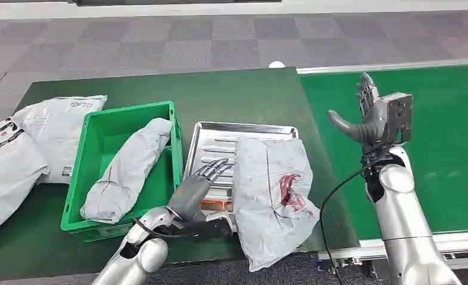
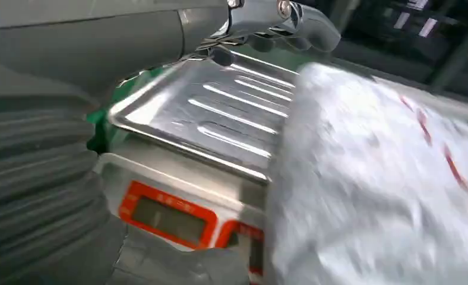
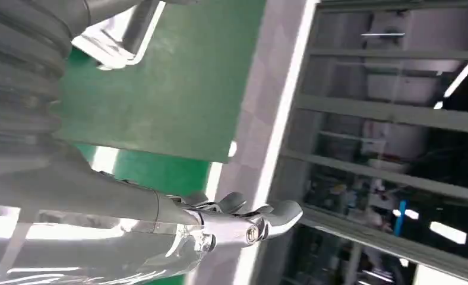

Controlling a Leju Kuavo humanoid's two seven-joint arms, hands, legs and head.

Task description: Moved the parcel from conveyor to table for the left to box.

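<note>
A grey parcel (image 1: 272,193) with a red mark lies on the right half of a metal scale tray (image 1: 217,138), hanging over the table's near edge; up close the parcel (image 2: 374,190) lies over the tray (image 2: 220,113). My left hand (image 1: 197,185) is held just above the tray's left part, fingers extended, beside the parcel and holding nothing. My right hand (image 1: 368,116) is raised above the green conveyor (image 1: 445,148), open and empty, its fingers (image 3: 261,217) apart. A green box (image 1: 104,127) left of the scale holds another grey parcel (image 1: 127,169).
Two white and grey parcels (image 1: 24,148) lie on the dark green table (image 1: 231,89) at the far left. The scale's orange display (image 2: 166,217) faces the near edge. A black cable hangs beside my right arm. Grey carpet lies beyond the table.
</note>
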